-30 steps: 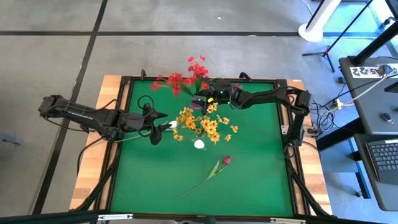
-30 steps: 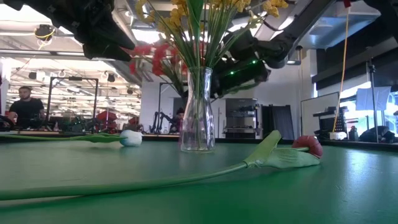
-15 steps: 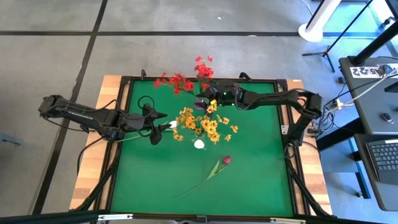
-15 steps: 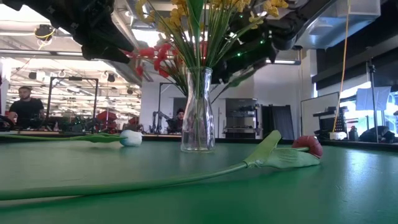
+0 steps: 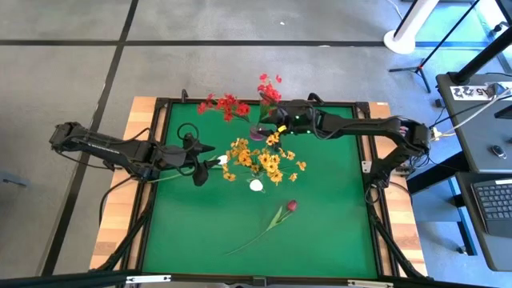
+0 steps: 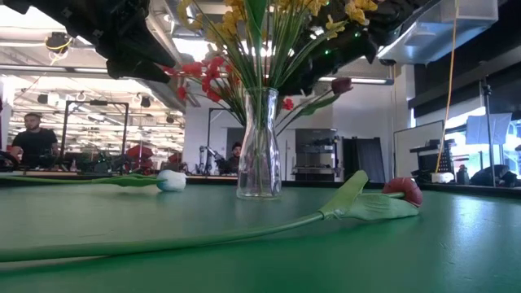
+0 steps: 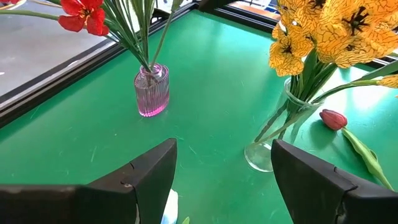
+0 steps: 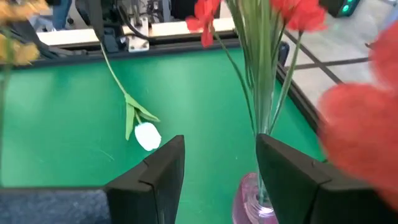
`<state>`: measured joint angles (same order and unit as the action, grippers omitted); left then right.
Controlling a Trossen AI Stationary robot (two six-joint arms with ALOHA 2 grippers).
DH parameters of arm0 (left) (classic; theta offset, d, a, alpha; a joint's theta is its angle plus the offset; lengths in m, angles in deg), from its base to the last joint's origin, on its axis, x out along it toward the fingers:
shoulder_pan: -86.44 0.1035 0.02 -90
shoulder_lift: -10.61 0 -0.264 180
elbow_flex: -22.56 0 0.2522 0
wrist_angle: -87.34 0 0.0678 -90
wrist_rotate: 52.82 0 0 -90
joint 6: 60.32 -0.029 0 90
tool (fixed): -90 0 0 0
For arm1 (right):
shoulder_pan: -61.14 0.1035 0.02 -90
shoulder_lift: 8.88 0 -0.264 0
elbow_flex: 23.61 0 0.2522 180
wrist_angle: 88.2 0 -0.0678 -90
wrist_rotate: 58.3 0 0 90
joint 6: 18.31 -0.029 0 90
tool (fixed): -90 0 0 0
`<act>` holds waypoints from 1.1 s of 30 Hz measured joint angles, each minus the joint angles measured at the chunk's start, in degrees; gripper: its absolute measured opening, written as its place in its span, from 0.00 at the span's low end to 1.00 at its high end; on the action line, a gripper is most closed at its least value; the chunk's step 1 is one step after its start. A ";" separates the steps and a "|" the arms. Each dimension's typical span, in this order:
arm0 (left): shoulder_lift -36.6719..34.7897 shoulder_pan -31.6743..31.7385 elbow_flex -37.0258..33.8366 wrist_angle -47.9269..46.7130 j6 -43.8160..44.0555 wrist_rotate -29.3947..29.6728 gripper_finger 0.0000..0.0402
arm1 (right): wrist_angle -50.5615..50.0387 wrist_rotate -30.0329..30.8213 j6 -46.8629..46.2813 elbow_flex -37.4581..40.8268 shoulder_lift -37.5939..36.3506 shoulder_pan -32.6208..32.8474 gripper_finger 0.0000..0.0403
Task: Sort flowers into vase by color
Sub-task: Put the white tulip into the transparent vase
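While a dark magenta tulip [image 5: 292, 206] and white tulip [image 5: 256, 186] lie on the green tabletop [image 5: 328, 240], yellow flowers [image 5: 260, 158] fill a clear vase [image 6: 259, 146]. Left tool [image 5: 214, 163] gapes wide. Farther back, right tool [image 5: 262, 133] is part open near red flowers [image 5: 270, 90] in a pink vase [image 7: 152, 91].

high: overhead, straight down, whole green surface [image 5: 320, 224] | low: surface height, level, close in front of clear vase [image 6: 259, 146], room beyond | left wrist: close, faces pink vase [image 7: 152, 91] and clear vase | right wrist: close, over pink vase, toward white tulip [image 8: 147, 135] | shared: all 4 see a vase
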<state>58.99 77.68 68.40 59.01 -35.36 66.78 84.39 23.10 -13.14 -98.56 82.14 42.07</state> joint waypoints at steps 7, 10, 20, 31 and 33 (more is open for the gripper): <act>0.00 0.00 0.00 0.00 0.08 0.00 0.63 | -3.24 0.00 0.55 -0.02 -4.09 -0.02 0.49; 0.00 -0.01 0.00 0.00 0.10 0.00 0.63 | -5.92 -0.02 0.66 -0.02 -6.12 -0.02 0.49; 0.00 0.00 0.00 0.01 0.43 0.00 0.63 | -14.27 -6.64 -0.76 -0.02 -14.73 -0.02 0.49; -0.01 0.00 0.00 -2.29 2.58 -1.12 0.63 | -23.35 -5.18 -2.41 -0.02 -31.81 0.00 0.49; 0.11 0.00 0.01 -6.07 5.04 -4.17 0.63 | -24.48 -5.96 -3.42 -0.04 -35.05 0.00 0.49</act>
<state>59.10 77.68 68.40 52.94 -30.32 62.61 59.91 17.13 -16.56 -98.60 47.09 42.07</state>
